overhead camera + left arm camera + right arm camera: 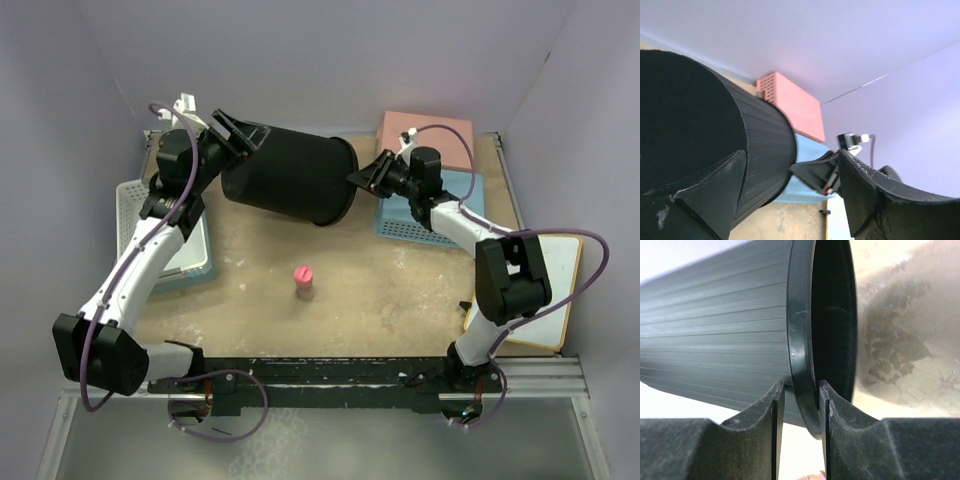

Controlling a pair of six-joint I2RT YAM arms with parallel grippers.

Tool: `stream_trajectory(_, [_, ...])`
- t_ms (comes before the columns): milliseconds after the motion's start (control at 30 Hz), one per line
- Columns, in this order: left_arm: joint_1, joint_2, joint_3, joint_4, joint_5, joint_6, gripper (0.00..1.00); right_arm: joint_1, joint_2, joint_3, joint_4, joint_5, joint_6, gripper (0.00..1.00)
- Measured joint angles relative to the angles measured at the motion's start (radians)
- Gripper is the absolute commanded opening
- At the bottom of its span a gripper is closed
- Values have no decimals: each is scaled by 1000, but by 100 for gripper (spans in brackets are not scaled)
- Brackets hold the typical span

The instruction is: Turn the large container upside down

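The large container [290, 180], a ribbed black bin, lies on its side in the air between my two grippers, its mouth to the right. My right gripper [360, 178] is shut on the rolled rim [800, 340], one finger outside the wall and one inside, as the right wrist view [800, 390] shows. My left gripper [235, 135] is at the bin's closed base, with its jaws spread wide. In the left wrist view [790, 195] one finger lies across the base [690, 125] and the other stands free to the right.
A pink basket [425, 130] sits on a blue basket [440, 215] at the back right. A white perforated basket [135, 215] lies at the left. A small pink object [303, 282] stands mid-table. A white board [555, 300] lies at the right edge.
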Motion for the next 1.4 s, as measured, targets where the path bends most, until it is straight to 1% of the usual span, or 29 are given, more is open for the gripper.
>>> stream_trajectory(233, [-126, 125, 88, 159, 8, -35, 71, -2, 35, -109, 7, -3, 49, 37])
stream_trajectory(367, [-175, 196, 112, 200, 47, -54, 71, -2, 67, -140, -13, -2, 60, 43])
stream_trajectory(433, [-179, 217, 118, 209, 56, -59, 71, -2, 71, -142, -23, -1, 59, 45])
stream_trajectory(600, [-179, 259, 126, 197, 77, -57, 73, -4, 71, -134, 0, -13, 64, 59])
stream_trajectory(733, [-179, 310, 136, 187, 96, -55, 75, -7, 67, -109, -20, -20, 43, 61])
stream_trajectory(833, [-179, 320, 157, 173, 98, -51, 76, -11, 49, -85, -64, -15, 8, 62])
stream_trajectory(1000, [-179, 324, 221, 89, 95, -10, 77, -13, -39, -59, -169, 37, -88, 63])
stream_trajectory(1100, [-179, 319, 301, -26, 62, 83, 78, -16, -117, -55, -245, 79, -174, 63])
stream_trajectory(1233, [-179, 239, 333, -203, -58, 222, 79, -18, -218, -54, -323, 113, -285, 65])
stream_trajectory(1267, [-178, 197, 333, -263, -106, 262, 79, -18, -234, -54, -327, 113, -301, 66])
stream_trajectory(1400, [-156, 95, 334, -380, -209, 341, 79, 22, -285, -64, -300, 114, -346, 68])
